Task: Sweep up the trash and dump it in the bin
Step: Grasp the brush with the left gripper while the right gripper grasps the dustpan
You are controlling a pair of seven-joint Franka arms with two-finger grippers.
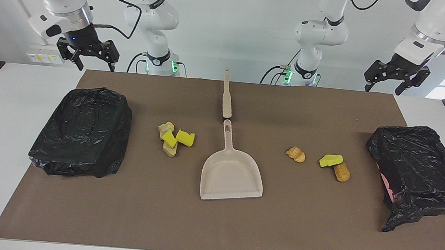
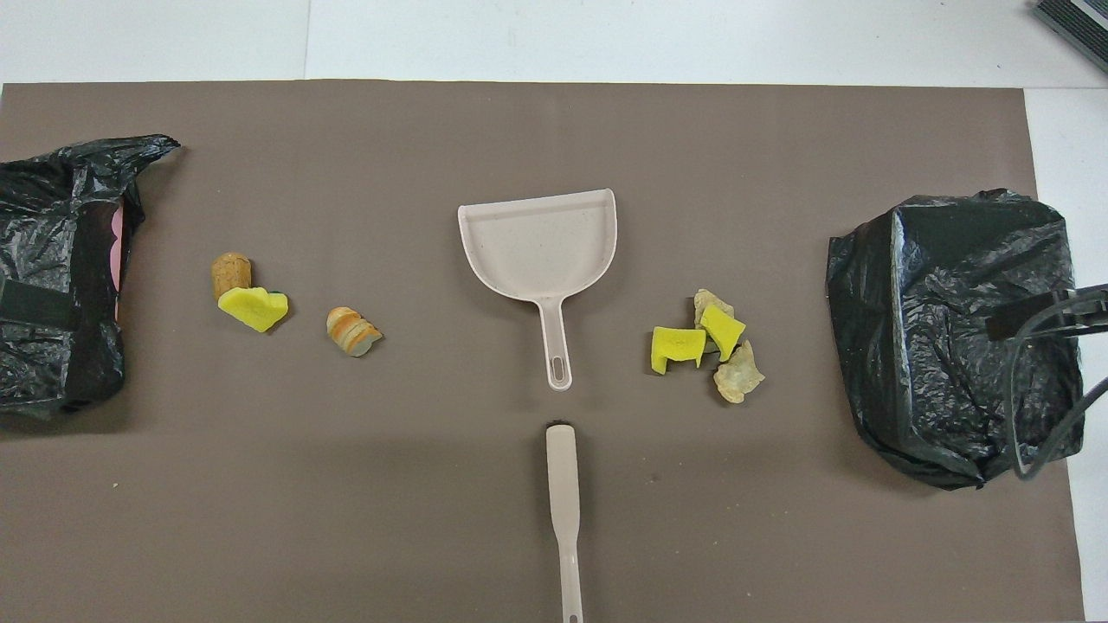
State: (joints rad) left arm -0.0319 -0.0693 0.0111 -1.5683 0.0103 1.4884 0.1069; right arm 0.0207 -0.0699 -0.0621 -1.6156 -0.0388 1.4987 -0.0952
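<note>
At the mat's right-arm end, the right gripper (image 1: pixel 87 56) hangs up off the desk by the near corner, fingers spread wide, holding nothing. Just below it sits a black-bagged bin (image 1: pixel 83 130) along that end edge. Next, a trash cluster (image 1: pixel 174 137) of yellow wedges and tan lumps lies mid-depth between bin and dustpan (image 1: pixel 231 173). Mat centre: dustpan with handle pointing at the robots, mouth facing the far edge; brush (image 1: pixel 227 95) lies right at the handle tip, apart from it by a small gap, long axis running straight toward the near edge, grip end nearest the robots. Both tools are in one line, roughly midway between the two arm bases, so neither arm is clearly closer. Then a bread-like lump (image 1: pixel 296 154), and beside it a yellow wedge (image 1: pixel 331 160) touching a brown lump (image 1: pixel 342 172). Second bagged bin (image 1: pixel 417 172) at the left-arm end edge. Left gripper (image 1: pixel 396 75) hangs up by that near corner, wide open too, empty. Nothing swept yet, I'd say. Key relation: each trash group sits beside the dustpan, not in front of its mouth, so the pan likely needs turning or the trash a sideways sweep.
</note>
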